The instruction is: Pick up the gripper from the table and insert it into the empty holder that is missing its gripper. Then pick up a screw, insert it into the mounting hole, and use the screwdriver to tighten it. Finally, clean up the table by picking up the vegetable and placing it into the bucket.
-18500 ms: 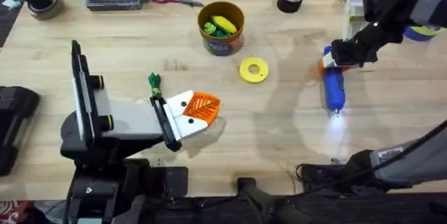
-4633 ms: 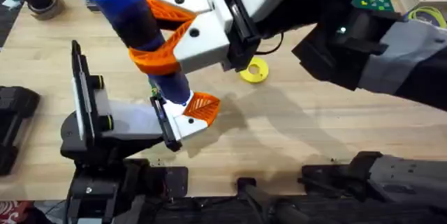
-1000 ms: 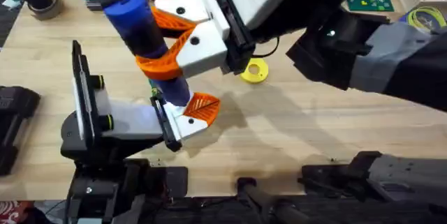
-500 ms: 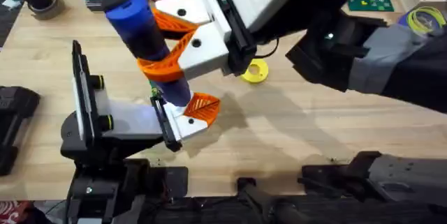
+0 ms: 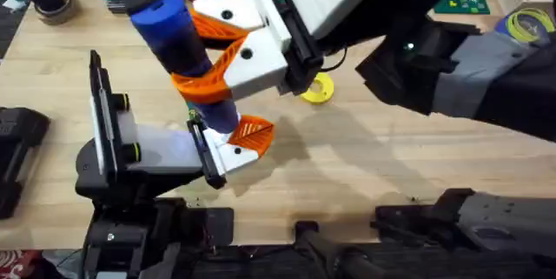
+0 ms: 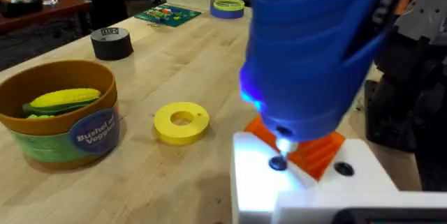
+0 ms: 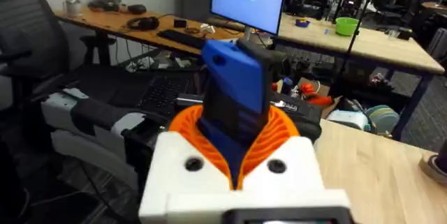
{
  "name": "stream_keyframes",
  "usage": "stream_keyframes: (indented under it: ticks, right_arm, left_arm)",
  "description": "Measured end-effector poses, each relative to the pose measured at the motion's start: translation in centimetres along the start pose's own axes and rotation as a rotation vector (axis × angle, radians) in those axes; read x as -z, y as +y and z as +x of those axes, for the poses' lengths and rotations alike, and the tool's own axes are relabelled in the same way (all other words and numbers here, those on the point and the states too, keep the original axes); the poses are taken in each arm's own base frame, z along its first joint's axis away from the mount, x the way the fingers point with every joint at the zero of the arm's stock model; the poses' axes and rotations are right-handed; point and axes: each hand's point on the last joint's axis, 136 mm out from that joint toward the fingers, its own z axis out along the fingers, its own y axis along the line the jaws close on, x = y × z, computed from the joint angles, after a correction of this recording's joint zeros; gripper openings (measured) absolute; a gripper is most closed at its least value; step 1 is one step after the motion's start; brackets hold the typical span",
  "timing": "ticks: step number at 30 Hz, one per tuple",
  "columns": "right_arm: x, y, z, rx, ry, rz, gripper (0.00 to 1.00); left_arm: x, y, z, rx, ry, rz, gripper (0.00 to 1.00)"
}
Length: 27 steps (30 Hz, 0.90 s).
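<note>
Screwdriver [image 5: 184,53] clamped upright in right fingers [image 5: 208,57], bit on holder [image 5: 228,153]; left fingers' state unclear.

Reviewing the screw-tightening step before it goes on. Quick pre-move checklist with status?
1. Right gripper shut on the screwdriver: ok.
2. Screwdriver light on: ok, glow on the holder.
3. Bit tip on the screw: looks seated; engagement cannot tell.
4. Orange gripper in the holder: ok.
5. Screw fully tightened: cannot tell.
6. Vegetable in the bucket: not yet, the green one still lies on the table.
</note>
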Motion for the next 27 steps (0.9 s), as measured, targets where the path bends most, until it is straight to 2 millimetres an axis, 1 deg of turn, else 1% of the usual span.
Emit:
stream_keyframes:
  ticks: [17,27]
  right_arm:
    - [0.0,0.09,-0.31,0.017,-0.009,-0.004,0.024]
    - [0.01,0.05,0.09,-0.002,0.002,-0.003,0.024]
  left_arm:
    - [0.0,0.0,0.0,0.0,0.0,0.0,0.004]
    - [0.0,0.0,0.0,0.0,0.0,0.0,0.004]
